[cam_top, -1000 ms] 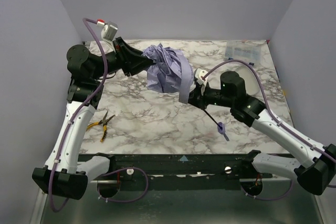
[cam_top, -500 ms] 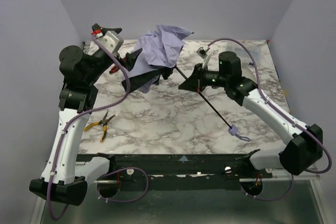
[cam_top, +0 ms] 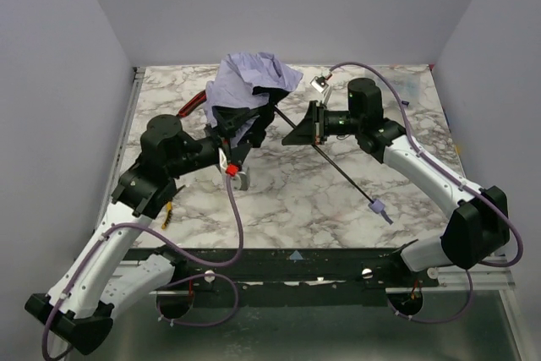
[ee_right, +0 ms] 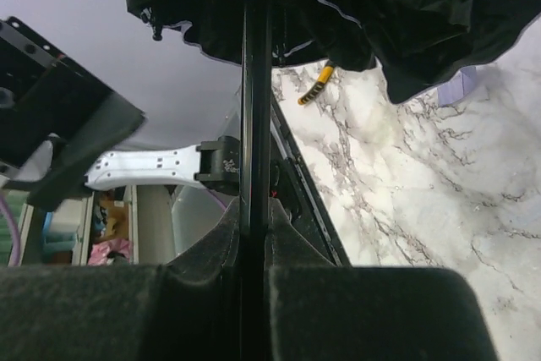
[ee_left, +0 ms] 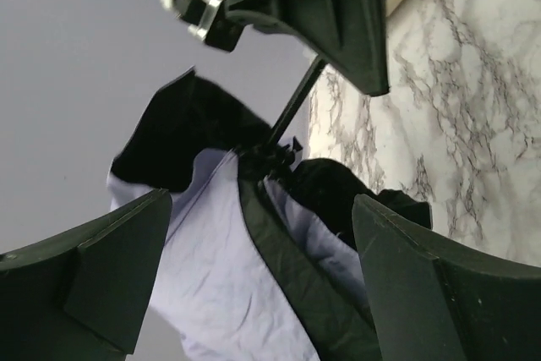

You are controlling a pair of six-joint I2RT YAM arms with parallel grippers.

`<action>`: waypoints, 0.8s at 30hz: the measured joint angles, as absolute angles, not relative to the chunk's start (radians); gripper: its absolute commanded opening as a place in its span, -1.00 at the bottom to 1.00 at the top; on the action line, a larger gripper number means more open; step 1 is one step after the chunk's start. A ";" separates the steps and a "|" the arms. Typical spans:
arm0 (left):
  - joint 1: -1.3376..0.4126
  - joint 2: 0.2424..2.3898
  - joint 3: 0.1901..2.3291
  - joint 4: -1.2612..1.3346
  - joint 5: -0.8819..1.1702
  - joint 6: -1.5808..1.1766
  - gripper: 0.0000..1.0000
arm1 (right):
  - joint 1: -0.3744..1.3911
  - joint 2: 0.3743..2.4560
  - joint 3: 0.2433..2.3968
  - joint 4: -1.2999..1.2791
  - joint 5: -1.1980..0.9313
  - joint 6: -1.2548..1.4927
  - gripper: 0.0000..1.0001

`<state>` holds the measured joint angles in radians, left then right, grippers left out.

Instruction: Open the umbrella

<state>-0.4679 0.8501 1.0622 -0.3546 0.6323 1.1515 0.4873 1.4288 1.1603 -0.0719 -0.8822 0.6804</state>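
Observation:
The umbrella (cam_top: 252, 82) hangs half unfolded above the back of the table, its lavender canopy crumpled over black lining and ribs. A thin black shaft (cam_top: 338, 171) slants down to the small lavender handle (cam_top: 380, 209) at the right. My right gripper (cam_top: 292, 134) is shut on the shaft (ee_right: 255, 124) just below the canopy. My left gripper (cam_top: 239, 133) stands open under the canopy's left side. In the left wrist view its fingers (ee_left: 93, 281) are spread wide, with canopy cloth (ee_left: 220, 293) between and beyond them. I cannot tell whether they touch it.
A red-handled cutter (cam_top: 193, 106) lies behind the left arm. Yellow-handled pliers (cam_top: 166, 210) peek out beside the left arm, and one handle (ee_right: 317, 86) shows in the right wrist view. A clear box (cam_top: 406, 82) sits at the back right. Grey walls enclose the marble table (cam_top: 287, 200).
My left gripper has opened and let go of the canopy, and it turned and sank a little under the umbrella. The right arm lifted the shaft and the canopy loosened.

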 measured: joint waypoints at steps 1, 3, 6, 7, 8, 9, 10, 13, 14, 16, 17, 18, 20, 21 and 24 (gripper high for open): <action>-0.485 0.854 1.058 -0.360 0.624 1.177 0.68 | 0.488 1.430 1.160 -0.068 -0.894 0.681 -0.99; -0.550 0.878 1.043 -0.374 0.592 1.262 0.57 | 0.488 1.432 1.160 -0.068 -0.909 0.680 -0.99; -0.612 0.921 1.042 -0.384 0.549 1.338 0.36 | 0.488 1.432 1.156 -0.068 -0.920 0.677 -0.99; -0.632 0.939 1.042 -0.385 0.530 1.362 0.31 | 0.488 1.432 1.154 -0.068 -0.924 0.673 -0.99; -0.646 0.954 1.042 -0.384 0.516 1.382 0.26 | 0.488 1.432 1.151 -0.070 -0.926 0.669 -0.99; -0.655 0.964 1.042 -0.383 0.499 1.396 0.21 | 0.488 1.432 1.148 -0.072 -0.928 0.665 -0.99; -0.676 0.981 1.042 -0.379 0.472 1.411 0.16 | 0.488 1.432 1.143 -0.073 -0.929 0.661 -0.99; -0.730 1.035 1.042 -0.342 0.393 1.450 0.07 | 0.488 1.430 1.129 -0.081 -0.929 0.652 -0.99; -0.743 1.050 1.042 -0.329 0.371 1.459 0.05 | 0.488 1.430 1.126 -0.084 -0.929 0.650 -0.99; -0.765 1.078 1.042 -0.307 0.337 1.477 0.06 | 0.488 1.430 1.121 -0.092 -0.930 0.646 -0.99; -0.777 1.095 1.042 -0.291 0.315 1.489 0.07 | 0.488 1.430 1.119 -0.097 -0.930 0.645 -0.99; -0.784 1.108 1.041 -0.276 0.297 1.499 0.07 | 0.488 1.430 1.119 -0.100 -0.930 0.644 -0.99; -0.796 1.131 1.039 -0.245 0.267 1.517 0.04 | 0.488 1.430 1.117 -0.101 -0.930 0.643 -0.99; -0.801 1.141 1.037 -0.231 0.251 1.524 0.01 | 0.488 1.428 1.115 -0.101 -0.930 0.642 -0.99; -0.817 1.172 1.035 -0.193 0.210 1.541 -0.17 | 0.488 1.421 1.106 -0.103 -0.931 0.636 -0.99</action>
